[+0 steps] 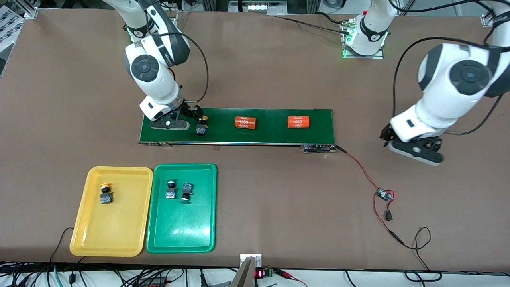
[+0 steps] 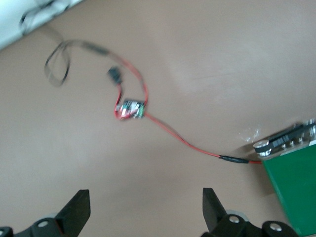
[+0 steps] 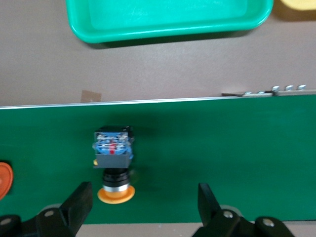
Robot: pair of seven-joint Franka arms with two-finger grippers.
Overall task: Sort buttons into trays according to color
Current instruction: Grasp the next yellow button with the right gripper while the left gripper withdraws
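A yellow-capped button (image 1: pixel 202 127) lies on its side on the dark-green conveyor belt (image 1: pixel 271 135), at the right arm's end. My right gripper (image 1: pixel 198 114) is open, low over the belt beside this button; in the right wrist view the button (image 3: pixel 113 160) lies near one finger (image 3: pixel 74 205), untouched. The yellow tray (image 1: pixel 111 227) holds one yellow-capped button (image 1: pixel 106 194). The green tray (image 1: pixel 183 227) holds two green-capped buttons (image 1: pixel 171 188) (image 1: pixel 187 191). My left gripper (image 1: pixel 385 137) moves open and empty over bare table (image 2: pixel 145 207) past the belt's other end.
Two orange cylinders with white printing (image 1: pixel 245 122) (image 1: pixel 298 122) lie on the belt. A red wire with a small circuit board (image 1: pixel 384 194) runs from the belt's end across the table. The trays sit side by side, nearer the front camera than the belt.
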